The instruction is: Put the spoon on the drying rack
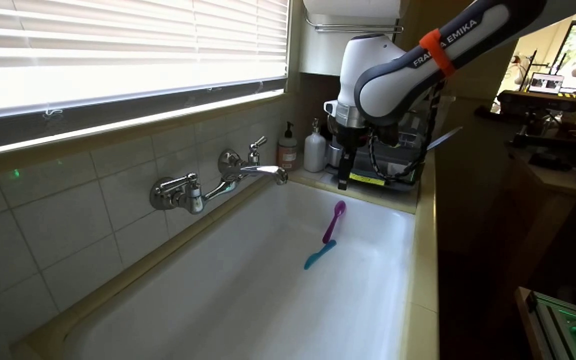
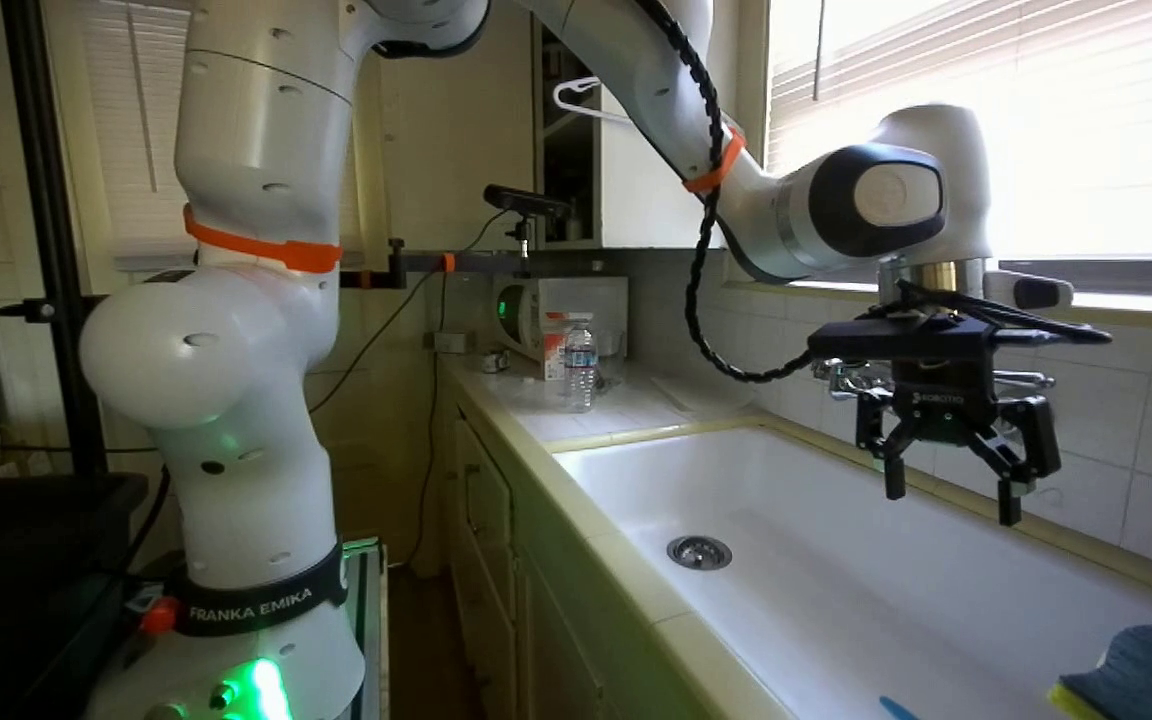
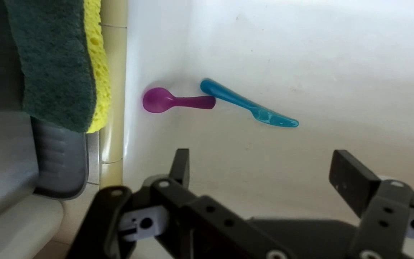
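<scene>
The purple spoon (image 1: 339, 209) lies in the white sink at its end wall, bowl toward the rim; in the wrist view the spoon (image 3: 158, 100) has its handle close to a blue knife. Above the sink hangs my gripper (image 2: 952, 498), its fingers spread wide with only air between them. From the wrist, the open gripper (image 3: 261, 162) shows below the spoon and knife in the picture, touching neither. The dark drying rack (image 1: 363, 161) stands on the counter beyond that end, partly covered by arm and cable; part of its grey base (image 3: 60, 162) shows at the wrist view's left.
A green-and-yellow sponge (image 3: 58, 64) sits at the rack's sink-side edge. The blue knife (image 3: 239, 99) rests on the sink floor. A chrome faucet (image 1: 263, 171) juts over the sink from the tiled wall. Two soap bottles (image 1: 315, 150) stand beside the rack. The yellow rim (image 1: 422, 280) borders the sink.
</scene>
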You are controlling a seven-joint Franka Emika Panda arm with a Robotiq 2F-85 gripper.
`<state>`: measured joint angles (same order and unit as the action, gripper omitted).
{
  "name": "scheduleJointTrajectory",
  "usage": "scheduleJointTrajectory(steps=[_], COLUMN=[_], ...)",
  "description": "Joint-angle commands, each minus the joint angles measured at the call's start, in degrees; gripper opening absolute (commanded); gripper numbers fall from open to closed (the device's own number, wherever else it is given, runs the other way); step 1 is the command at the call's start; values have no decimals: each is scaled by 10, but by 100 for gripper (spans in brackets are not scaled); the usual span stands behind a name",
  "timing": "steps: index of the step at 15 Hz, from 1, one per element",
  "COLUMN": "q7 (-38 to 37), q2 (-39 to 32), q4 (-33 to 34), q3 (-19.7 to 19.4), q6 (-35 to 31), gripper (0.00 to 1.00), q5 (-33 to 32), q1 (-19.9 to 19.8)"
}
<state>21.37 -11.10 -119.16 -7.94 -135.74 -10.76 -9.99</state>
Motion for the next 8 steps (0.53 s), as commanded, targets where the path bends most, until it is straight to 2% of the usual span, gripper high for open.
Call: scheduleJointTrajectory(steps=[1, 3, 8], q7=[0, -115, -297], q2=[3, -20, -73], q4=[1, 13, 18], q3=[1, -11, -19], q6=[2, -22, -81], gripper=[100, 100, 100], q5=[0, -19, -17], q1=[-1, 10, 32])
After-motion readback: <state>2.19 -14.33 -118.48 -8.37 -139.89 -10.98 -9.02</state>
